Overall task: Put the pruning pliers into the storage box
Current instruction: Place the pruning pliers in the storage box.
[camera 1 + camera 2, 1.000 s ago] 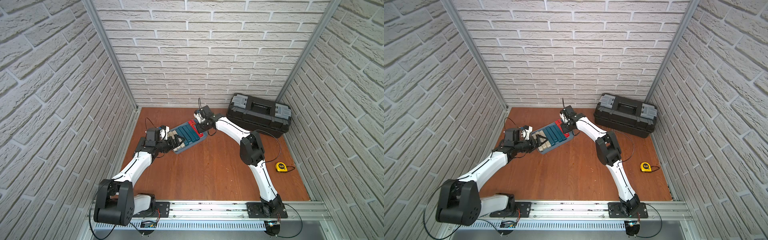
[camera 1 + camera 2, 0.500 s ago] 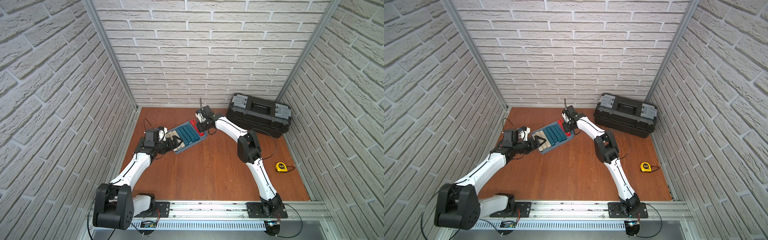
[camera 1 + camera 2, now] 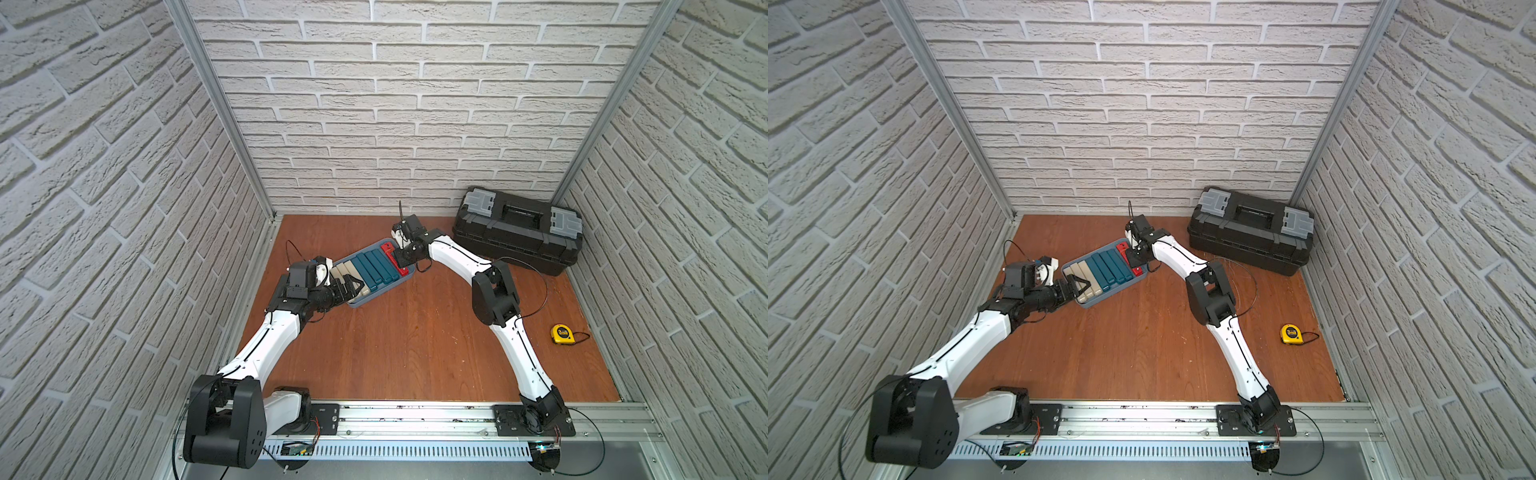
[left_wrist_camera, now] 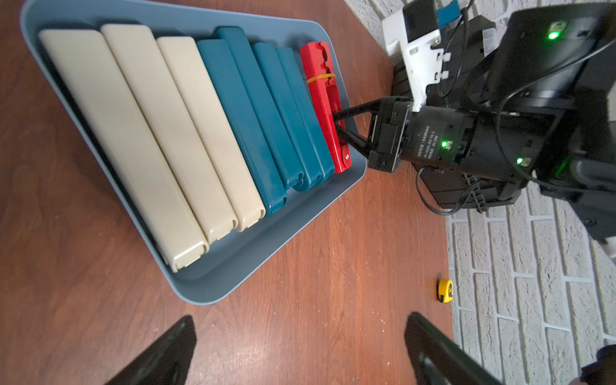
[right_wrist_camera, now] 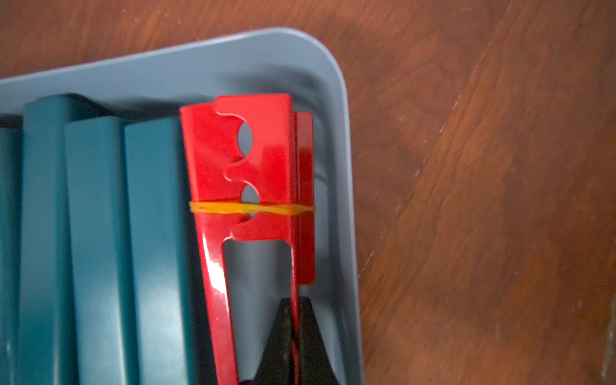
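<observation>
The storage box (image 3: 365,301) (image 3: 1096,303) is a light blue tray at the back middle of the table. Inside lie beige pruning pliers (image 4: 140,133), teal ones (image 4: 263,110) and a thin red slotted one (image 5: 266,133) (image 4: 321,86) with a yellow rubber band. My right gripper (image 5: 294,300) (image 3: 400,262) (image 4: 338,125) is shut on the red piece's thin side wall, down inside the box by its rim (image 5: 346,166). My left gripper (image 4: 300,321) (image 3: 355,286) (image 3: 1081,286) stands open and empty at the box's beige end.
A big black toolbox (image 3: 517,235) (image 3: 1252,239) sits at the back right. A yellow tape measure (image 3: 562,333) (image 4: 445,290) lies near the right wall. Brick walls close in the left, back and right sides. Bare wood (image 3: 407,345) spreads in front of the box.
My left arm has drawn back slightly from the box, its gripper still open. The right arm's elbow has shifted a little to the left, and its gripper has stayed shut on the red piece.
</observation>
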